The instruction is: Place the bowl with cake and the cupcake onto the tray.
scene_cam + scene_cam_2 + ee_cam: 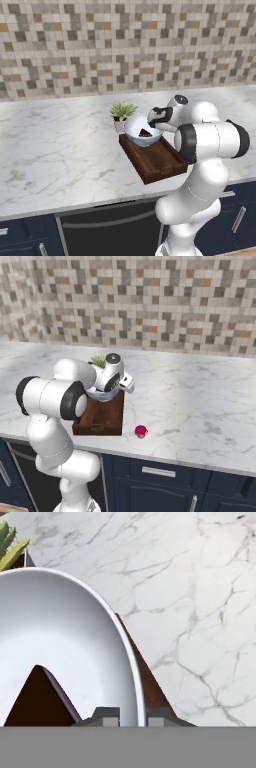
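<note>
Bowl (pixel 142 131) w/ cake (pixel 145 133) over tray (pixel 157 160), rim pinched in tool (pixel 127 714); cupcake (pixel 141 431) left on surface (pixel 60 145), to do next.

A home kitchen: a white marble worktop (pixel 60 150) runs below a mosaic tile backsplash (pixel 125 45), with navy cabinets (pixel 165 481) and a dark oven front (pixel 107 232) underneath, and a small potted plant (pixel 122 111) by the wall.

The marble counter (pixel 200 391) carries the tray (pixel 159 161), a small potted plant (pixel 122 112) and the cupcake (pixel 141 431).
</note>
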{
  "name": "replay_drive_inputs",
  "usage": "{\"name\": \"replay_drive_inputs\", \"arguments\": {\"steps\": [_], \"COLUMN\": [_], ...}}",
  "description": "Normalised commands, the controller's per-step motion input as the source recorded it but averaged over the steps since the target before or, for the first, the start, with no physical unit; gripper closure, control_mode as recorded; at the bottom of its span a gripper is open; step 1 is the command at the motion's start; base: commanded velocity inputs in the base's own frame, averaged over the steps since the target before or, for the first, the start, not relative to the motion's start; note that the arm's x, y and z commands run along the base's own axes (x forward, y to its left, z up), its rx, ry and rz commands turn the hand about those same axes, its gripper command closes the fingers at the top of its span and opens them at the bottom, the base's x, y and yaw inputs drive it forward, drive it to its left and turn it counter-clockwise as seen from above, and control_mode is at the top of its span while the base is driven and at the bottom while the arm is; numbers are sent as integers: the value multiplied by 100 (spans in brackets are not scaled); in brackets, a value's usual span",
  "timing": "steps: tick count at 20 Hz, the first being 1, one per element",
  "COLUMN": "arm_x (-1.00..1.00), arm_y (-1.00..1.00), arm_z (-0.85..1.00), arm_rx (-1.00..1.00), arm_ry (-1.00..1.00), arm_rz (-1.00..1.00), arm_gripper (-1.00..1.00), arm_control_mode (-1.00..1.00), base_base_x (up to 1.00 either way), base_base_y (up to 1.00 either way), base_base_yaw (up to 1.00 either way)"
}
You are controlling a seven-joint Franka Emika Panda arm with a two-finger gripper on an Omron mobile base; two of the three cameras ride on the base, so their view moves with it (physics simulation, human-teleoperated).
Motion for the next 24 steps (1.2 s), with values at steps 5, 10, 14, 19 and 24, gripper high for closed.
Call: {"name": "replay_drive_inputs", "arguments": {"steps": [5, 10, 14, 19, 24], "arm_x": [0, 1, 0, -19, -63], "arm_y": [0, -4, -24, -30, -49], "arm_z": [0, 21, 41, 49, 4], "arm_rx": [0, -3, -6, -3, 1], "arm_ry": [0, 6, 16, 20, 30], "arm_rz": [0, 0, -1, -1, -3], "arm_gripper": [-100, -100, -100, -100, -100], "arm_control_mode": [-100, -100, -100, -100, -100], "base_base_x": [0, 0, 0, 0, 0], "base_base_y": [0, 0, 0, 0, 0], "base_base_yaw": [0, 0, 0, 0, 0]}}
